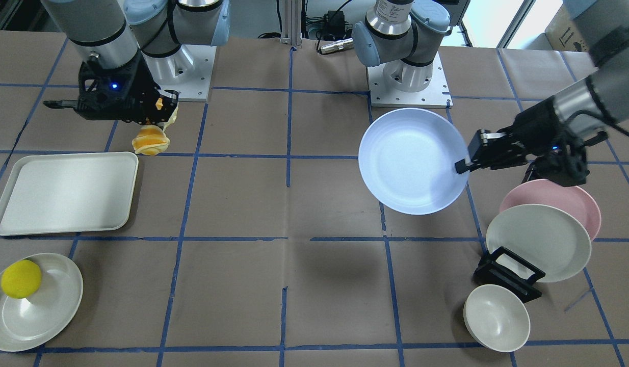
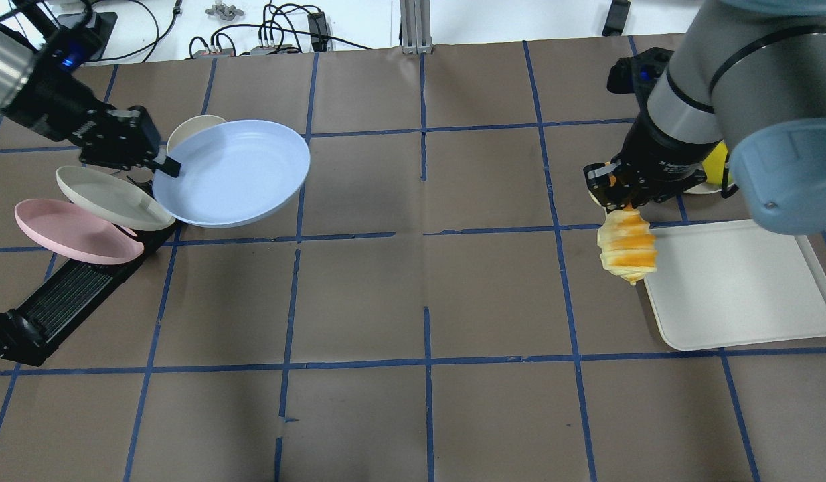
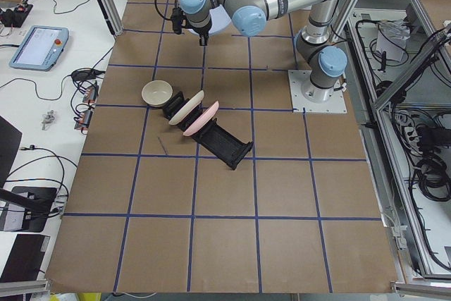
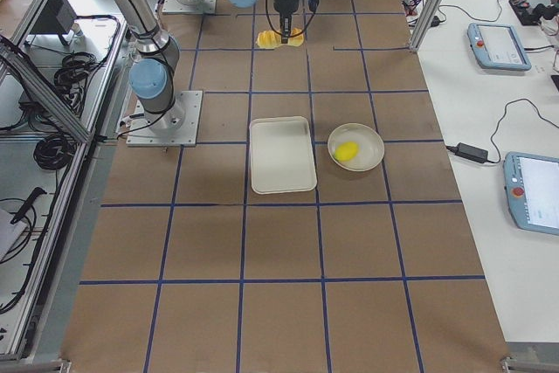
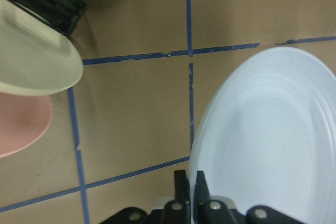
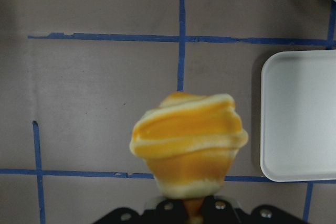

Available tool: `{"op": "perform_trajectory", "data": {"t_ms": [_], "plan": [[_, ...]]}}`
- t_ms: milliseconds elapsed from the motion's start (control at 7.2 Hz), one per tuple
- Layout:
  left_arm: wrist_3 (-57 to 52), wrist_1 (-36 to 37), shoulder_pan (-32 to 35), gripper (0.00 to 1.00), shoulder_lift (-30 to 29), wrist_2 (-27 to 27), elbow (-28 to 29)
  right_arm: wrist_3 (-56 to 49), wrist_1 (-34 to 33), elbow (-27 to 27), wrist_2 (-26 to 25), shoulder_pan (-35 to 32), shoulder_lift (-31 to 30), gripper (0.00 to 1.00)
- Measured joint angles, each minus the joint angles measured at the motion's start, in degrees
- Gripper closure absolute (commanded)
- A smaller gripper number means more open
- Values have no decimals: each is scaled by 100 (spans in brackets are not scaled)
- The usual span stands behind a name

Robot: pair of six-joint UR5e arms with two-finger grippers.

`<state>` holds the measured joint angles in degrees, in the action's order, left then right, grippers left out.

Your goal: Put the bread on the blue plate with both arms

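Left hand [image 2: 167,166]: pinching blue plate [image 2: 232,171] rim; I level it.
Right hand [image 2: 616,195]: clamping bread [image 2: 627,251]; lower over plate's centre.

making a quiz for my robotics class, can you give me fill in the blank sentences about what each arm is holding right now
The left gripper holds the blue plate by its ____.
The right gripper holds the bread by its ____.
In the black rack, a cream plate and a ____ plate stand.
Missing words: rim; middle; pink.
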<state>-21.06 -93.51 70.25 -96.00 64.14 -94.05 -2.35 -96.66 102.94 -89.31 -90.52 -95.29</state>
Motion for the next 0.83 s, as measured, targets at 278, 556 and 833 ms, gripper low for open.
{"op": "perform_trajectory", "data": {"t_ms": [278, 556, 833], "plan": [[1274, 1729, 839, 98, -13, -82, -919, 22, -67, -152, 5, -309, 248, 92], [2500, 3248, 1647, 98, -43, -57, -1715, 18, -74, -569, 5, -651, 696, 92], [3289, 4291, 2067, 98, -105, 43, -2358, 45, -88, -771, -25, -850, 967, 92]]}}
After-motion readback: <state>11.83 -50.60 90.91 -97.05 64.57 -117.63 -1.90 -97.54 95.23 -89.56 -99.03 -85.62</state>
